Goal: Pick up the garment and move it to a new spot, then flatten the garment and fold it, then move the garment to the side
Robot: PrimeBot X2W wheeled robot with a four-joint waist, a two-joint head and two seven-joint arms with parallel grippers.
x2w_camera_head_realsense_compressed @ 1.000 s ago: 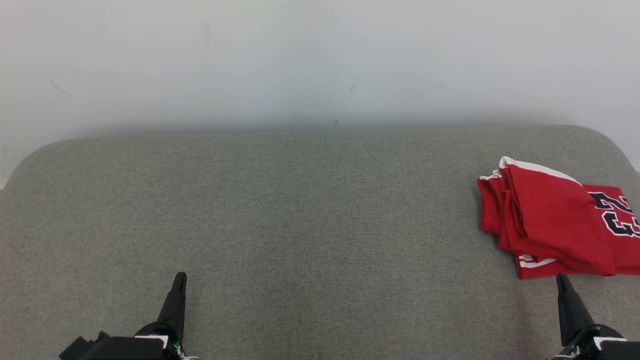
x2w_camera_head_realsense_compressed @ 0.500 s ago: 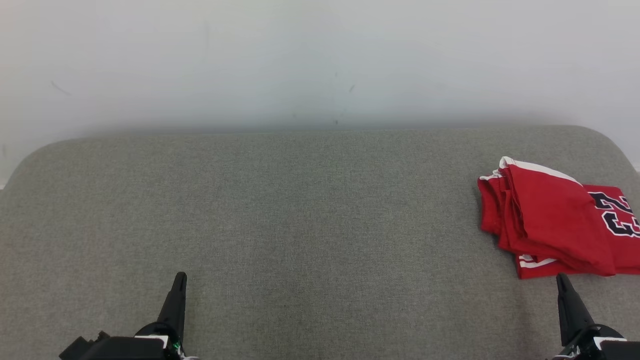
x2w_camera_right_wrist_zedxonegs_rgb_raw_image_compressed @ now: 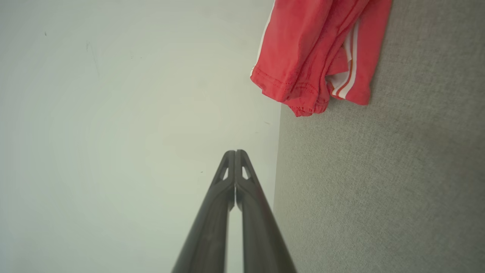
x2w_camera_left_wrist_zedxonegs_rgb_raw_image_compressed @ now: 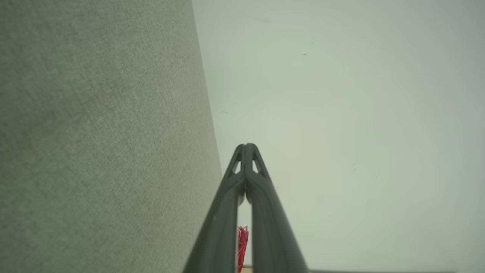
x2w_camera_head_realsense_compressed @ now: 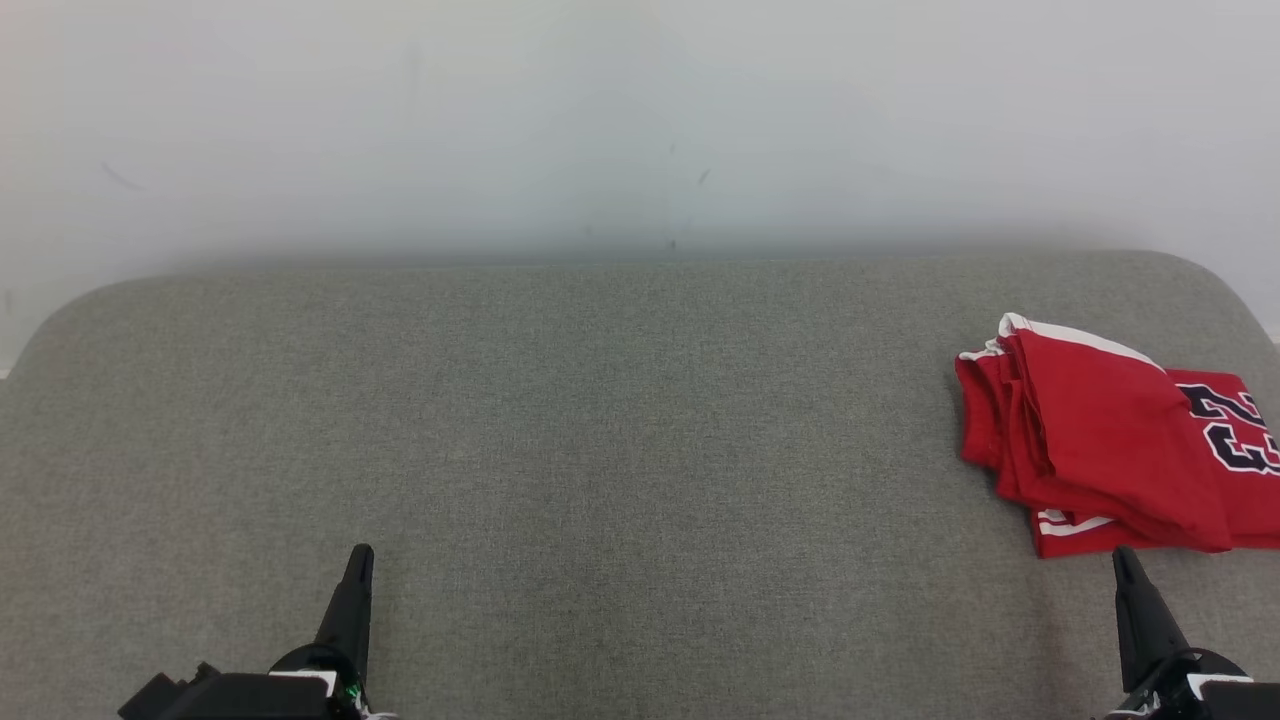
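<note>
Garment [x2w_camera_head_realsense_compressed: 1100,450] lies folded at the far right of a grey-green woven surface [x2w_camera_head_realsense_compressed: 600,450], with its right part running out of the head view. The surface has rounded far corners and meets a plain pale wall [x2w_camera_head_realsense_compressed: 600,120] marked with a few faint scuffs.

Both arms sit low at the near edge. The left gripper [x2w_camera_head_realsense_compressed: 360,552] rises from the lower left, well apart from the garment. The right gripper [x2w_camera_head_realsense_compressed: 1120,552] rises from the lower right, near the garment's near edge, and the right wrist view shows bare surface between them. On each gripper the dark fingers are pressed together tip to tip and hold nothing.

The cloth is red and stacked in several layers, with white trim along the top edge and white stripes on the bottom layer. A dark, white-edged print on the right looks like numerals, though the frame edge cuts it off.
</note>
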